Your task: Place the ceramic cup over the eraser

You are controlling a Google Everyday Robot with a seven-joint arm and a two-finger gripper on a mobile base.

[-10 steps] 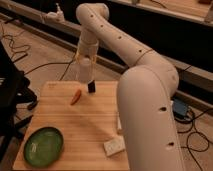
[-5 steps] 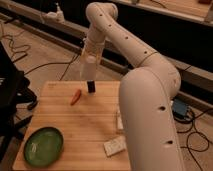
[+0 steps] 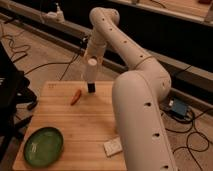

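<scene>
The ceramic cup (image 3: 91, 70) is small, white and tapered. It hangs just above the eraser (image 3: 91, 88), a small dark upright block near the far edge of the wooden table (image 3: 85, 127). My gripper (image 3: 88, 54) comes down from above and is shut on the cup's top. The cup's lower end is right over the eraser; I cannot tell whether they touch. My big white arm (image 3: 140, 95) arches over the right side of the table.
A small orange-red item (image 3: 75, 97) lies left of the eraser. A green plate (image 3: 44, 146) sits at the front left. A pale flat block (image 3: 113, 147) lies at the front, by the arm. Cables run across the floor, and a dark chair (image 3: 10, 90) stands to the left.
The gripper has carried the cup a little to the right, from beside the eraser to directly above it. The eraser and the other things have not moved.
</scene>
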